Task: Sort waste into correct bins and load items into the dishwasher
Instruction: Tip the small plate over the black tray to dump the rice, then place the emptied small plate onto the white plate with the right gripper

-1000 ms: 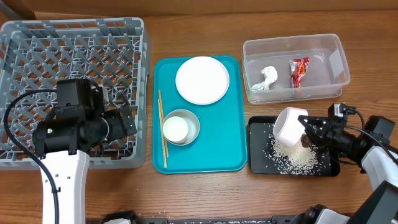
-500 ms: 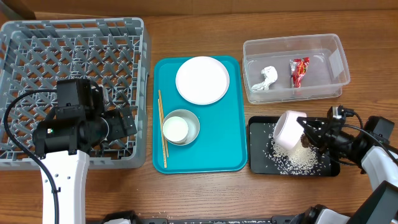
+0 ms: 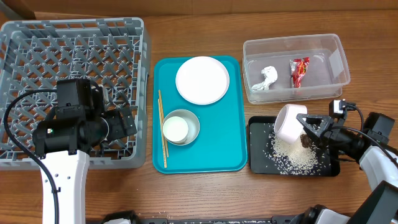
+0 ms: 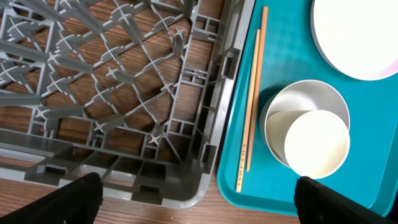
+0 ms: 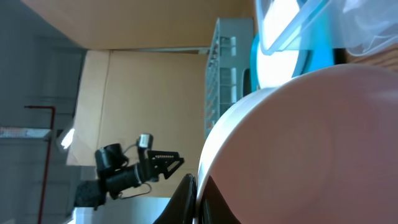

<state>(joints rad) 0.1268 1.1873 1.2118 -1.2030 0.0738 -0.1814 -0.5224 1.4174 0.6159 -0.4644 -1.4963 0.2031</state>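
As it tilts over the rice-strewn black tray (image 3: 257, 160), the pink bowl (image 3: 289, 124) is pinched at its rim by the right gripper (image 3: 306, 128).

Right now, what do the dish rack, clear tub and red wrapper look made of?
Dish rack: moulded grey plastic, matte, with an open lattice floor.
Clear tub: see-through plastic with glossy walls and rounded corners.
Red wrapper: probably foil or film; it is crinkled, with shiny highlights.
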